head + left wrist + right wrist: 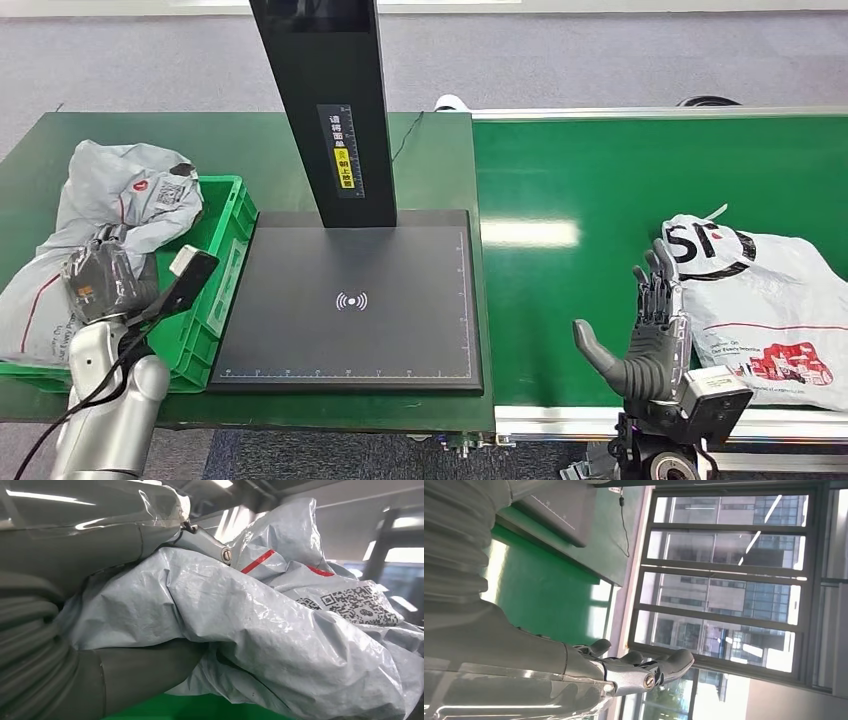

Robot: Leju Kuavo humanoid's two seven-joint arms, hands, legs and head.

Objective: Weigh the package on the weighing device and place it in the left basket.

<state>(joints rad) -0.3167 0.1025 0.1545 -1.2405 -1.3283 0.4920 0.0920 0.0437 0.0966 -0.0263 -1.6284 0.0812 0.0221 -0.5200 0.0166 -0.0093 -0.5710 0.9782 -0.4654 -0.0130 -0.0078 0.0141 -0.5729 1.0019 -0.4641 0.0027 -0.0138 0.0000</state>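
Head cam: mounted high, faces fwd and down over the green counter [420,160], mid range; takes in the black weighing device [350,300], the green basket [215,275] at left and the conveyor belt [600,190] at right, both arms entering from below.

Left wrist cam: sits close behind the left hand [75,670], v. near the grey package [280,630]; frame appears tilted, exact orientation unclear. Shares package and basket w/ head cam.

Right wrist cam: behind the right hand [574,675], turned on its side, looks along the fingers [674,662] toward windows [724,580]. Shares belt and weighing device edge w/ head cam.
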